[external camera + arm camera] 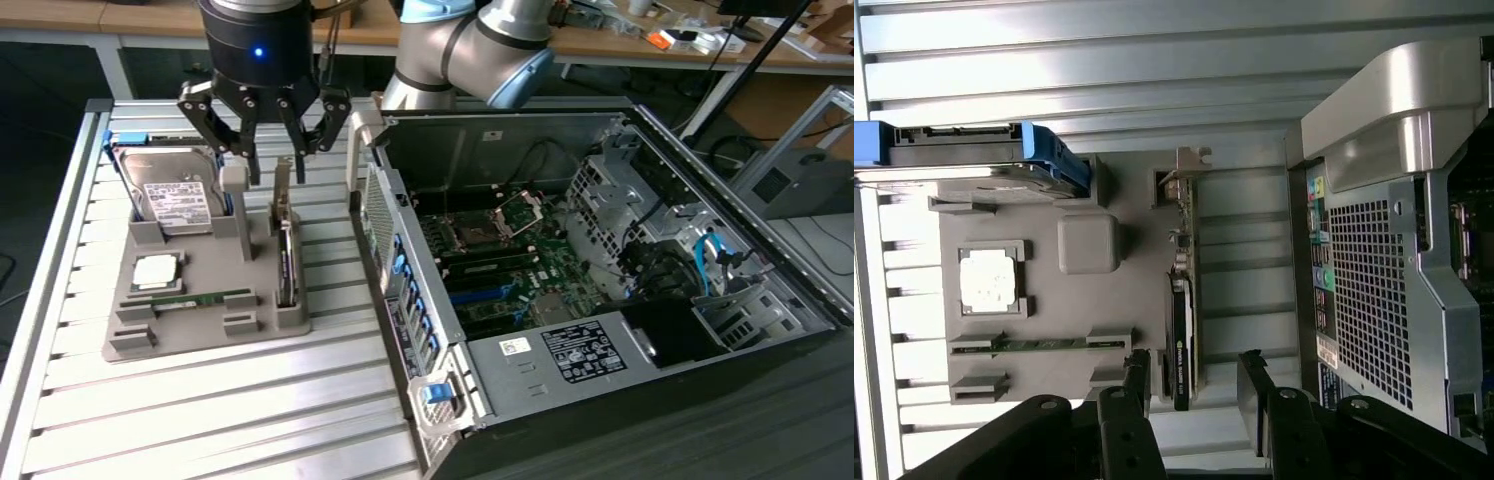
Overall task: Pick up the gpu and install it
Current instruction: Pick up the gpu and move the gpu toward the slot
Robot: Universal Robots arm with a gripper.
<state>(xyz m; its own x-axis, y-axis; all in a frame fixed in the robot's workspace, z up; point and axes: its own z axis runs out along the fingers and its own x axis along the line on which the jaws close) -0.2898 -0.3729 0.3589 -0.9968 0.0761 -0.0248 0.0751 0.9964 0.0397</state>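
The gripper (271, 155) hangs released, jaws spread wide and holding nothing, over the far part of a grey tray (200, 335) on the slatted table (200, 420). The gpu (284, 250) lies straight below it and clear of the fingers (1137, 395). It stands on edge in a slot along the tray's side toward the exterior view's right, bracket end up at the far end. Its long axis runs near to far, and its thin dimension runs across the exterior view. In the wrist view the card's top edge (1184, 300) lines up with the gap between the two fingers, so the jaws already face the card's flat sides and the way to it is down. Toward the exterior view's left of the card the tray holds the hard drive (174, 190), the CPU (156, 270) and the RAM (200, 300). The open case (561, 260) stands just beside the tray on the exterior view's right, and no card is fitted in it yet.
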